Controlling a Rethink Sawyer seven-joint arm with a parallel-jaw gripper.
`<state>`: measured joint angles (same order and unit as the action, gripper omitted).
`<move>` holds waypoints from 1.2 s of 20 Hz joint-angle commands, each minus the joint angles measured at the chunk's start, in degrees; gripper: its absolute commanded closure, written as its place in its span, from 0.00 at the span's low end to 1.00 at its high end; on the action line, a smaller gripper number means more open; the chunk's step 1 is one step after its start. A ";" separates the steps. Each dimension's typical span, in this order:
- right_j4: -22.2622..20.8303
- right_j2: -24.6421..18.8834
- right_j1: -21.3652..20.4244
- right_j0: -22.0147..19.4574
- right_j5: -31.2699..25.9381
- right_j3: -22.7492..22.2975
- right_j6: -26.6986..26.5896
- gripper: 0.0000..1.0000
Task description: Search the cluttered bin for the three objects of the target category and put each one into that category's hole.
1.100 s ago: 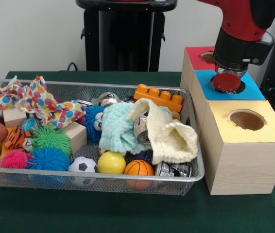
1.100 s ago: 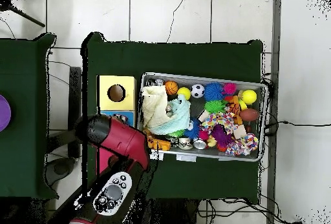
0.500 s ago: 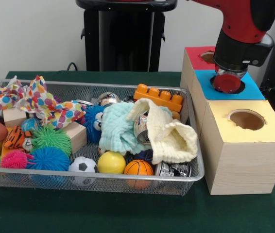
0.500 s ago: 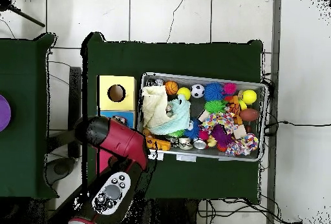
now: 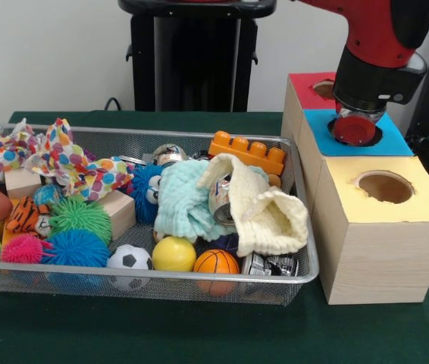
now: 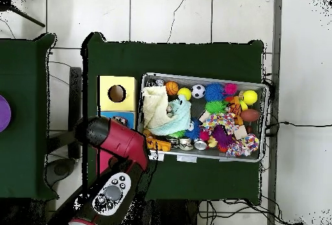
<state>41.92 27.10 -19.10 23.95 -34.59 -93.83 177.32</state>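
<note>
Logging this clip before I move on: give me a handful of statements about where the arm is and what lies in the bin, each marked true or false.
1. The arm's end is over the blue-topped box. True.
2. The yellow-topped box has something sticking out of its hole. False: its hole looks empty.
3. An orange toy brick lies at the far side of the wire bin. True.
4. The small basketball sits at the bin's far edge. False: it rests against the near rim, beside the yellow ball.
5. The cream cloth lies folded flat outside the bin. False: it is crumpled inside the bin.
</note>
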 commanded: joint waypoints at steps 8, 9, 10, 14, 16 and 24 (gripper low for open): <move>-1.91 -0.37 -3.60 -5.11 -0.84 3.16 5.62 0.00; -2.49 0.07 -4.24 -5.27 -2.22 3.38 5.40 0.00; -3.04 0.38 -4.88 -5.57 -3.57 3.52 5.19 0.00; -5.41 1.72 -6.63 -6.15 -8.23 4.89 4.99 0.00; -6.78 2.30 -7.64 -6.69 -11.14 5.82 4.80 0.00; -10.24 3.23 -9.90 -8.30 -17.39 8.66 4.38 0.00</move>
<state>35.19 29.04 -26.60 19.82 -49.33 -90.15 177.32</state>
